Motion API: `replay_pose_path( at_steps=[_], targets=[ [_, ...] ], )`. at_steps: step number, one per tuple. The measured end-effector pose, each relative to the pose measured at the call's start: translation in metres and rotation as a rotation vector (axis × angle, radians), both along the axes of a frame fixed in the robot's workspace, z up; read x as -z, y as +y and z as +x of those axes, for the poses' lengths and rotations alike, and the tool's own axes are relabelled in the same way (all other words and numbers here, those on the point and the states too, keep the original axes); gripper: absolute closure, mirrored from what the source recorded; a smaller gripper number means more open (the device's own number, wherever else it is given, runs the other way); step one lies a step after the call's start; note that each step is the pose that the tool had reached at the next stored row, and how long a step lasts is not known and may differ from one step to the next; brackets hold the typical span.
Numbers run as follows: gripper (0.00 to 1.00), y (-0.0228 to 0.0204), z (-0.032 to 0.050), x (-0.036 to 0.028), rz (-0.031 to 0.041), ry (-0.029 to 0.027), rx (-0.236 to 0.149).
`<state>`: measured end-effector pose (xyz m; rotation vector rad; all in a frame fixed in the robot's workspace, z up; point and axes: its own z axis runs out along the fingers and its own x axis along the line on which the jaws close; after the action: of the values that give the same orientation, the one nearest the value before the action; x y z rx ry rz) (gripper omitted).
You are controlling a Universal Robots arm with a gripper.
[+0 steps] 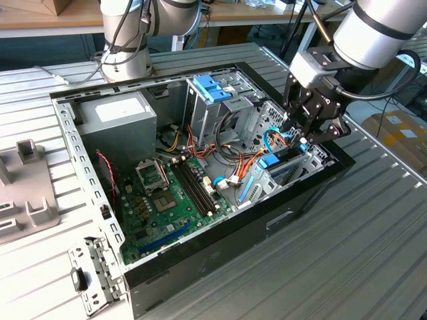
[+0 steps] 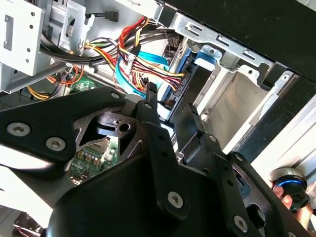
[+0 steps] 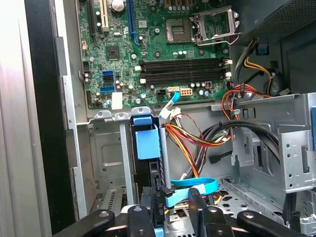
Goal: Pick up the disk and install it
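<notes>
Pincer (image 1: 308,133) low over disk (image 3: 148,143) in bay.

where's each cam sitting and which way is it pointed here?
Exterior view: off the arm, above one corner of the open computer case, looking down; arm and gripper show.
First wrist view: on the arm, looking into the case at the motherboard; fingertips show by the disk.
Second wrist view: on the arm, close behind the gripper.
Shared: gripper, disk bay, cable bundle.

An open computer case (image 1: 200,267) is laid flat on a ribbed metal table (image 1: 347,260). Inside, a green motherboard (image 1: 167,200), a grey power-supply box (image 1: 120,120) and a metal cage with blue handles (image 1: 213,90) are seen.
</notes>
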<state>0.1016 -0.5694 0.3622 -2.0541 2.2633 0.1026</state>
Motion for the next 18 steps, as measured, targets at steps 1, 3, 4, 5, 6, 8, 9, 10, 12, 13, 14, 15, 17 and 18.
replay_pose_path(
  at_steps=[1,3,4,5,6,8,9,10,12,13,14,15,17,18],
  targets=[
    [0.58,0.0000,0.0000,0.0001,0.0001,0.0000,0.000],
    [0.58,0.0000,0.0000,0.0002,0.0002,0.0000,0.000],
    [0.58,0.0000,0.0000,0.0003,0.0002,0.0000,0.000],
    [0.73,0.0000,0.0000,0.0006,0.0002,0.0000,0.000],
    [0.84,0.0000,0.0000,0.0007,0.0002,0.0000,0.000],
    [0.84,0.0000,0.0000,0.0008,0.0002,0.0000,0.000],
    [0.84,0.0000,0.0000,0.0009,0.0002,0.0000,0.000],
    [0.84,0.0000,0.0000,0.0009,0.0002,0.0000,0.000],
    [0.84,0.0000,0.0000,0.0011,0.0002,0.0000,0.000],
    [0.84,0.0000,0.0000,0.0011,0.0002,0.0000,0.000],
    [0.84,0.0000,0.0000,0.0011,0.0002,0.0000,0.000],
    [0.84,-0.0001,0.0000,0.0014,0.0055,0.0000,0.000],
    [0.84,-0.0006,-0.0001,0.0012,0.0417,0.0000,0.000],
    [0.84,-0.0007,0.0000,0.0012,0.0512,-0.0001,0.000]
  ],
)
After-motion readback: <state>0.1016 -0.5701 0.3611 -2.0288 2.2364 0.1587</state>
